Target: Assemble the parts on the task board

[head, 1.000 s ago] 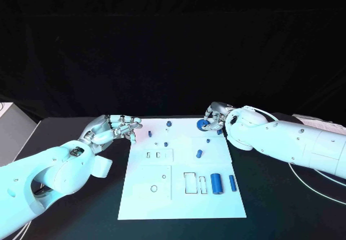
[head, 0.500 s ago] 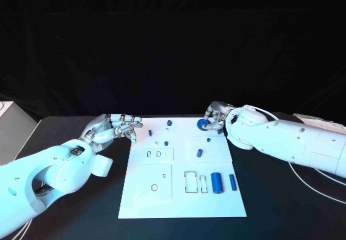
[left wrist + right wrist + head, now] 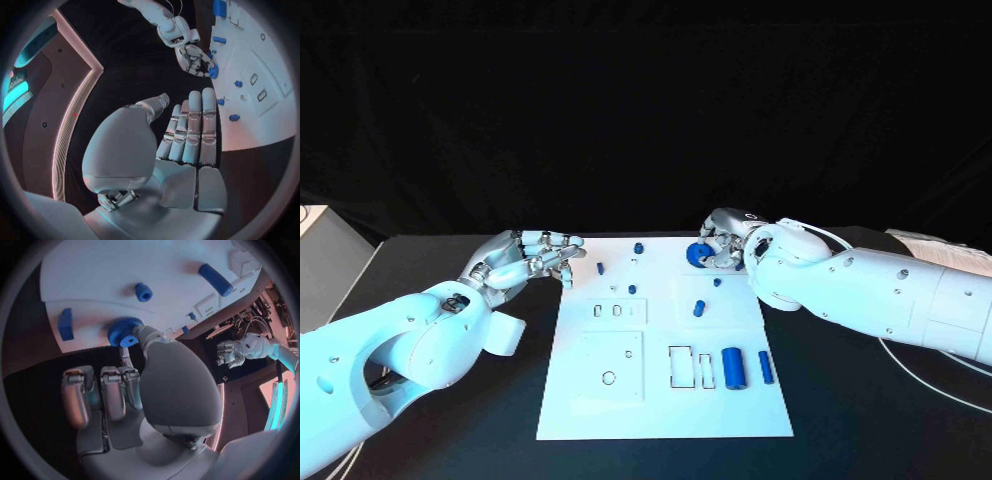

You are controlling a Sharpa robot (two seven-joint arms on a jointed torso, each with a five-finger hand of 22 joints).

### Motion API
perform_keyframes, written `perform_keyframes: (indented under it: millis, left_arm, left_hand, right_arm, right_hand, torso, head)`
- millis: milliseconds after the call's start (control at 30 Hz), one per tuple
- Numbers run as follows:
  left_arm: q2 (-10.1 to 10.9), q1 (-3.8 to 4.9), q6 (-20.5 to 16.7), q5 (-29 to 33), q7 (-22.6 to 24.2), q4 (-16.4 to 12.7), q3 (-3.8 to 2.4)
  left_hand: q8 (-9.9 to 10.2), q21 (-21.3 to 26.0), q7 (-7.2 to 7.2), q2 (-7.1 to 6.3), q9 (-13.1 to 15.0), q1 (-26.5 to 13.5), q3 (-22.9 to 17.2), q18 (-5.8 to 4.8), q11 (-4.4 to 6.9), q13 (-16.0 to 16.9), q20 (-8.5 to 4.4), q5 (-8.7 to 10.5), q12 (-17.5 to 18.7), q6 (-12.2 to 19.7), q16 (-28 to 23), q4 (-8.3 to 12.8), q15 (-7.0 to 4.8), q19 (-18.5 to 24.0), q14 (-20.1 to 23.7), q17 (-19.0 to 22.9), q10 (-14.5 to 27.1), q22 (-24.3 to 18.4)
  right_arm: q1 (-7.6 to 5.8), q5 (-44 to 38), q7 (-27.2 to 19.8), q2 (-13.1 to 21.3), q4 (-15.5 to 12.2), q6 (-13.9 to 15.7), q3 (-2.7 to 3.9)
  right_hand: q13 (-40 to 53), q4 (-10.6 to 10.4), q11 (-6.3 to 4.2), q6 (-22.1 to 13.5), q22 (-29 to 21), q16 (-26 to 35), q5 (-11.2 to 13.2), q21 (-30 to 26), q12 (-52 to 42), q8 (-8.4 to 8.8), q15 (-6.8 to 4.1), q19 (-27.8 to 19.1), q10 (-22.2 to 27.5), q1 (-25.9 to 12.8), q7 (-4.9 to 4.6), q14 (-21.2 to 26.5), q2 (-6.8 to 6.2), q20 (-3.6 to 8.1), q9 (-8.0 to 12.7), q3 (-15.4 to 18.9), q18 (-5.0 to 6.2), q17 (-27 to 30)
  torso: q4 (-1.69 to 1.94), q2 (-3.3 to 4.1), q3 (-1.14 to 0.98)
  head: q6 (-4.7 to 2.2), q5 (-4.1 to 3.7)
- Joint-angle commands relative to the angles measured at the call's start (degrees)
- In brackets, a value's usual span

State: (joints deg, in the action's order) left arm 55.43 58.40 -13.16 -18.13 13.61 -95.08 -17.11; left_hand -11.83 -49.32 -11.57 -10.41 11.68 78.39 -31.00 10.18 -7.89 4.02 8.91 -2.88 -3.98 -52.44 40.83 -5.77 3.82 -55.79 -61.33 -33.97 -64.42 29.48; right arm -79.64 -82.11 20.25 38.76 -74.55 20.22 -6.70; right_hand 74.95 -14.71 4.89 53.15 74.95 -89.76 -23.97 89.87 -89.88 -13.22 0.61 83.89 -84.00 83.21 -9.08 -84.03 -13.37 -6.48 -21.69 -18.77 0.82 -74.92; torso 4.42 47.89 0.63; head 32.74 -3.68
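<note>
Bare task board (image 3: 589, 400) near edge lies open; right hand (image 3: 720, 245) crowds its far corner

The flat white rectangular task board (image 3: 589, 400) lies in the middle of the black surface (image 3: 848, 420), with the left hand (image 3: 524, 258) just off its far left corner and the right hand (image 3: 723, 245) at its far right corner. A round ridged blue gear-like part (image 3: 700, 254) sits at that far right corner against the right hand's fingers. Two blue cylindrical parts (image 3: 733, 365) lie side by side near the board's right edge, closer to the robot, and several small blue peg parts (image 3: 700, 308) stand farther back.

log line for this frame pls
right hand: grips blue knob at task board far edge | left hand: holds nothing, beside board
</note>
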Motion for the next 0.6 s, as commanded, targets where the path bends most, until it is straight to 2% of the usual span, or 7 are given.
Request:
perform_keyframes:
  millis: [33,300,333,467,600]
  left_arm:
    - [-0.15,0.03,0.98,-0.18,0.24,-0.05,-0.04]
    - [-0.21,0.03,0.95,-0.18,0.23,-0.02,-0.04]
    - [-0.21,0.03,0.95,-0.18,0.23,-0.03,-0.04]
    - [-0.28,0.03,0.97,-0.18,0.23,-0.09,-0.04]
    - [-0.40,0.03,1.01,-0.18,0.20,-0.11,-0.04]
  left_hand:
    - [0.16,-0.20,0.04,-0.20,0.06,-0.30,-0.39,0.31,0.00,0.07,0.08,-0.10,0.21,0.34,0.21,0.09,-0.15,0.38,0.37,-0.06,0.52,0.07]
    - [0.16,-0.39,0.03,-0.18,0.09,-0.22,-0.47,0.31,0.00,0.07,0.08,-0.11,0.20,0.33,0.30,0.15,-0.16,0.49,0.42,-0.11,0.53,0.18]
    - [0.16,-0.39,0.03,-0.18,0.09,-0.22,-0.47,0.31,0.00,0.07,0.08,-0.11,0.20,0.33,0.30,0.15,-0.16,0.49,0.42,-0.11,0.53,0.18]
    - [0.16,-0.39,0.03,-0.18,0.09,-0.22,-0.47,0.31,0.00,0.07,0.08,-0.11,0.20,0.33,0.30,0.15,-0.16,0.49,0.42,-0.11,0.53,0.18]
    - [0.16,-0.39,0.03,-0.18,0.09,-0.22,-0.47,0.31,0.00,0.07,0.08,-0.11,0.20,0.33,0.30,0.15,-0.16,0.49,0.42,-0.11,0.53,0.18]
  right_arm:
    - [-0.12,-5.38,-0.70,0.16,-1.71,3.37,0.13]
    - [-0.47,-9.11,-0.37,-1.01,-5.33,5.51,0.34]
    - [-0.48,-9.31,-0.39,-1.40,-5.42,5.53,0.34]
    - [-0.24,-10.59,-0.48,-4.23,-5.02,5.73,0.21]
    - [0.20,-11.52,-0.07,-6.48,-3.95,5.79,0.11]
  right_hand:
    - [15.05,-0.02,-0.52,0.27,15.05,-0.24,0.40,0.13,-0.12,-0.14,-0.39,6.11,-6.00,-0.18,0.07,-5.97,-0.38,0.33,-0.09,-0.23,-0.82,-15.08]
    - [15.05,-0.08,-0.60,0.50,15.05,-0.24,0.96,0.13,-0.12,-0.19,-0.45,6.11,-6.00,-0.47,0.17,-5.97,-0.62,0.37,-0.06,-0.42,-0.82,-15.08]
    - [15.05,-0.08,-0.60,0.50,15.05,-0.24,0.96,0.13,-0.12,-0.19,-0.45,6.11,-6.00,-0.47,0.17,-5.97,-0.62,0.37,-0.06,-0.42,-0.82,-15.08]
    - [15.05,-0.08,-0.61,0.56,15.05,-0.24,1.04,0.13,-0.12,-0.20,-0.46,6.11,-6.00,-0.49,0.20,-5.97,-0.63,0.38,-0.06,-0.47,-0.82,-15.08]
    - [15.05,-0.07,-0.62,0.58,15.05,-0.24,1.09,0.13,-0.12,-0.21,-0.47,6.11,-6.00,-0.49,0.21,-5.97,-0.63,0.39,-0.06,-0.51,-0.82,-15.08]
  torso:
    - [0.01,-0.09,0.09]
    - [0.07,-0.04,0.16]
    - [0.09,-0.06,0.21]
    - [0.07,0.06,0.09]
    - [0.27,0.11,0.15]
  head:
    - [-0.08,0.06]
    - [-0.34,0.40]
    - [-0.37,0.47]
    - [-0.37,0.51]
    - [-0.44,0.61]
